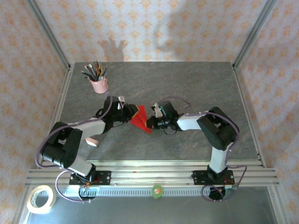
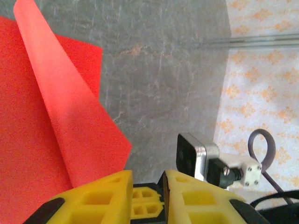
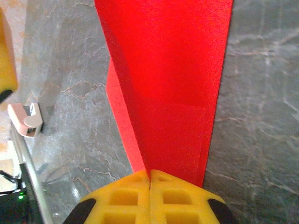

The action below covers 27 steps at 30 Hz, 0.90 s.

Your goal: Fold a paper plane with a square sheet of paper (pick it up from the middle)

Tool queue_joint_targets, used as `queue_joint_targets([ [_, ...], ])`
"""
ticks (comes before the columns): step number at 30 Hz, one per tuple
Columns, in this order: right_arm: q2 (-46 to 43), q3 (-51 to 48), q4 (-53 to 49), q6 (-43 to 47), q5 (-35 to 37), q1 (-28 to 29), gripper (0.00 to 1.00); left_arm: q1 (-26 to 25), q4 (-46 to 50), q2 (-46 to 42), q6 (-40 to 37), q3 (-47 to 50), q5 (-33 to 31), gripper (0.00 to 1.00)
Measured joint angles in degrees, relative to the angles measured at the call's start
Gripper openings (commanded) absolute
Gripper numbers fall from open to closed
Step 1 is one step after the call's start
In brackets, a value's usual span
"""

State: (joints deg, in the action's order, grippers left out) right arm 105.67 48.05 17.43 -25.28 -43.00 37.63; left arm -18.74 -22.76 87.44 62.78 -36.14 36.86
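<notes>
Quick status from us: we'd call this pretty far along. The paper plane sits about dead centre on the table, and from above it reads as a narrow dart with its point heading toward 5 o'clock, so the main folds look done to us.

The right gripper comes in from the plane's 4 o'clock. Its 2 yellow fingers are pressed tight together, with the red paper pinched in the seam between them, and the folded strip runs straight away from the wrist camera.

The left gripper is at the plane's 10 o'clock. Its fingers stand slightly apart and we see nothing in the gap. The paper lies just beside the finger on the 9 o'clock side of that view, and we can't tell if it touches.

What's left, as we read it: 1 flap in the left wrist view curls up off the sheet instead of lying flat, so that wing wants pressing down and creasing. After that it's just letting go.

The pink cup of pencils is way off at 11 o'clock, no bother there
</notes>
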Motion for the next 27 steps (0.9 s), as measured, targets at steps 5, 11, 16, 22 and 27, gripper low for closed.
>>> queue_joint_targets([
  [5,1.55,-1.79,4.35,-3.98,-5.05,-1.95,0.03,-0.81,-3.21,3.04,-0.31,0.39,1.73,0.24],
  [11,2.64,-3.93,8.44,-7.76,-9.01,-3.32,0.03,-2.69,-7.06,7.52,-0.24,0.63,3.72,0.22],
  [16,2.84,-4.63,10.73,-9.53,-10.54,-3.67,0.04,-3.87,-8.22,10.49,-0.31,0.5,5.11,0.2],
  [22,2.84,-5.31,12.92,-10.73,-11.1,-3.72,0.05,-4.15,-8.35,12.31,-1.29,-0.94,5.64,0.19],
  [27,2.84,-6.25,13.73,-10.97,-11.28,-4.11,0.08,-4.15,-8.39,13.86,-1.38,-2.47,6.21,0.19],
])
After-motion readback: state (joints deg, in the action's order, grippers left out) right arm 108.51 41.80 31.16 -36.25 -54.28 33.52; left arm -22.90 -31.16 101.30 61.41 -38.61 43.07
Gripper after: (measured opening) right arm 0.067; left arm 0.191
